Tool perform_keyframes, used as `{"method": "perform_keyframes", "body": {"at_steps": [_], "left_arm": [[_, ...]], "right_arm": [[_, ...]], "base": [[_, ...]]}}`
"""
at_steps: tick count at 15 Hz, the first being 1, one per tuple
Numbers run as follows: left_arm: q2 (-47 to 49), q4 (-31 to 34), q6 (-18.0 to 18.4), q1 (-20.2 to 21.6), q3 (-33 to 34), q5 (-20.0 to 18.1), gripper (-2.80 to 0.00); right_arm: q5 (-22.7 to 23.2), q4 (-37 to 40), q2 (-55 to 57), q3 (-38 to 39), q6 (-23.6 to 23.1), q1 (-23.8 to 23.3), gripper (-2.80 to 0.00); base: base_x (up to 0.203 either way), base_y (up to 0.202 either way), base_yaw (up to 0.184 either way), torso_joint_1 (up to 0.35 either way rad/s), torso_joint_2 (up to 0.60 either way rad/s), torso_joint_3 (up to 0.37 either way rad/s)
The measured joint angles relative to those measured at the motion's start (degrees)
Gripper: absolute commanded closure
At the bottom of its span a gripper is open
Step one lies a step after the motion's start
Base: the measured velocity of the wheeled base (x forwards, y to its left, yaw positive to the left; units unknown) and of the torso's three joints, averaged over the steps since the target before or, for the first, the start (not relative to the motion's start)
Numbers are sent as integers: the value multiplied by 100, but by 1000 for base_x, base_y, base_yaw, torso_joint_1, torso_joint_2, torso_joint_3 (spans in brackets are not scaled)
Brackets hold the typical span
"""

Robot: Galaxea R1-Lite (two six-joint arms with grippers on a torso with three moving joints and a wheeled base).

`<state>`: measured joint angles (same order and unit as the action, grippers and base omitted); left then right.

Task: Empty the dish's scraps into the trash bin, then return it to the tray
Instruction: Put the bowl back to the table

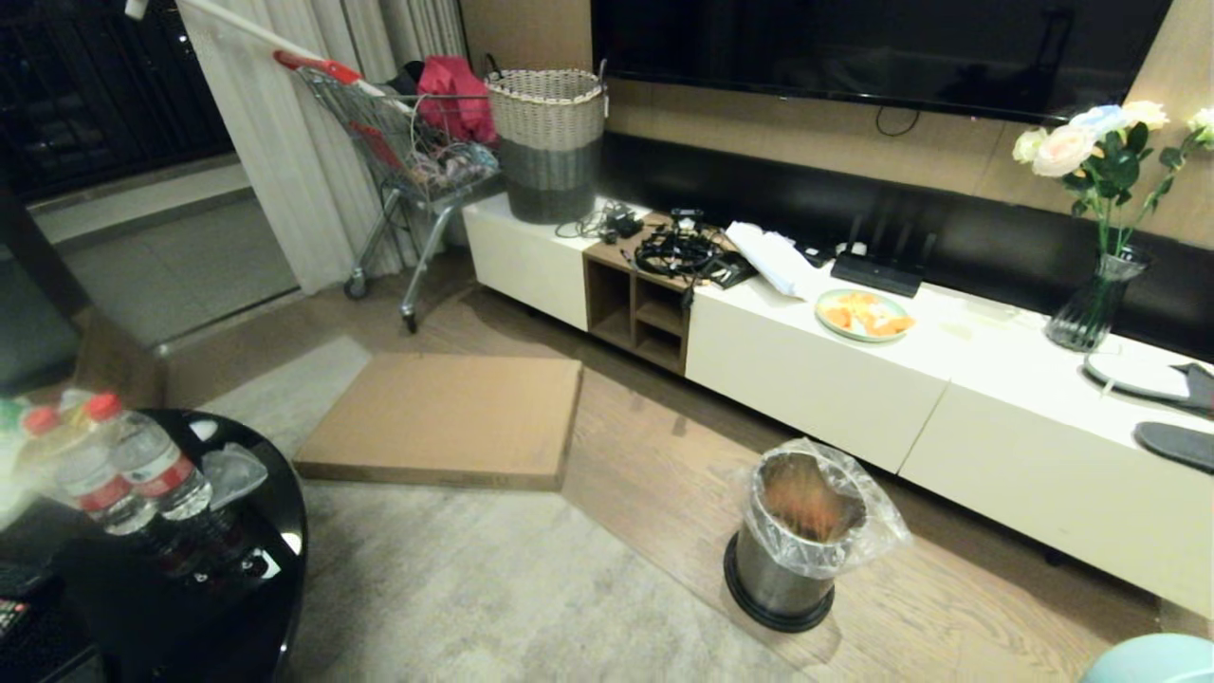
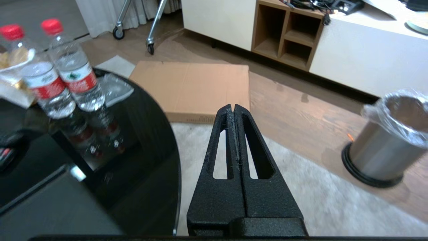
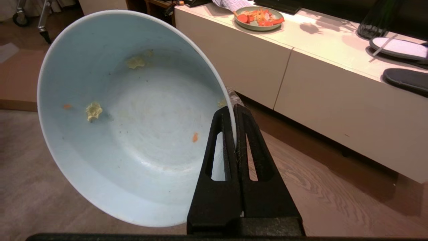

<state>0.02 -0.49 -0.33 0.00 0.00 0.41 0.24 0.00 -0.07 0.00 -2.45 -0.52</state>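
My right gripper (image 3: 233, 108) is shut on the rim of the dish (image 3: 133, 117), a pale blue-white bowl tilted with its inside facing the wrist camera. A few scraps cling inside it: a yellow bit (image 3: 93, 111) and an orange speck (image 3: 195, 137). In the head view only the dish's edge (image 1: 1152, 659) shows, at the bottom right corner. The steel trash bin (image 1: 801, 531) with its clear liner stands on the wood floor, left of the dish. My left gripper (image 2: 233, 107) is shut and empty above the rug. A matte dark slab on the black table looks like the tray (image 2: 40, 207).
A long white cabinet (image 1: 816, 379) runs behind the bin, bearing a pale-green plate (image 1: 863, 315) with orange pieces and a vase (image 1: 1100, 294). Flat cardboard (image 1: 446, 417) lies on the floor. Water bottles (image 1: 142, 474) stand on the round black table. A woven basket (image 1: 550, 142) and a cart (image 1: 408, 161) are farther back.
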Motion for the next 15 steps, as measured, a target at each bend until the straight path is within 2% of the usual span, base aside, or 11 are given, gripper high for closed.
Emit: {"method": "perform_keyframes", "body": {"at_steps": [4,15], "left_arm": [[0,2,12,0,-2,0,0],[0,7,25,0,0,0,0]], "right_arm": [[-1,0,0,0,2,0,0],[0,-5,0,0,6,0,0]], "base": [[-156,0,0,1,-1,4],[0,0,0,0,0,0]]}}
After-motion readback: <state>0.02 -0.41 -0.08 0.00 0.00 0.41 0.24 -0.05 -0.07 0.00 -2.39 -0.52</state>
